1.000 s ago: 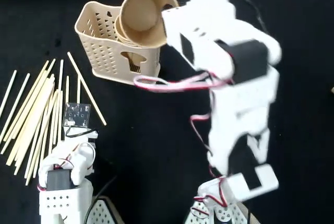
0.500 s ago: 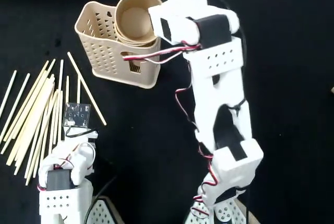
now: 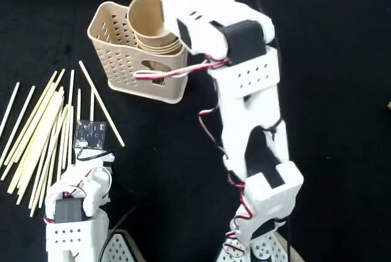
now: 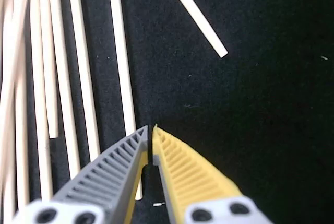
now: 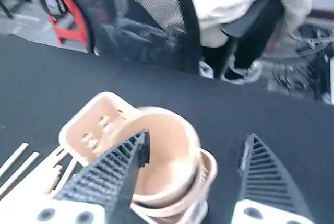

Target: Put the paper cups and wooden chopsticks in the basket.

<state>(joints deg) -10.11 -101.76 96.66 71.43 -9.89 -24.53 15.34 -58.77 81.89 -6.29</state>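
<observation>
A beige perforated basket [image 3: 122,48] stands at the back left of the black table, with a stack of brown paper cups [image 3: 153,27] inside it. My right gripper [image 5: 197,136] hangs open just above the stack, and the top cup [image 5: 167,166] sits between and below its fingers. Several wooden chopsticks [image 3: 36,131] lie loose on the left side of the table. My left gripper [image 4: 151,128] is shut with nothing in it, low over the table beside some of the chopsticks [image 4: 117,51].
The right arm [image 3: 250,97] stretches from the front edge across the table's middle to the basket. The left arm's base [image 3: 73,213] sits at the front left, just right of the chopsticks. Black cloth [image 3: 342,91] covers the right side.
The right arm swung left over the basket. The cup it carried tilted now leans left, nested on the stack. The left arm has not moved.
</observation>
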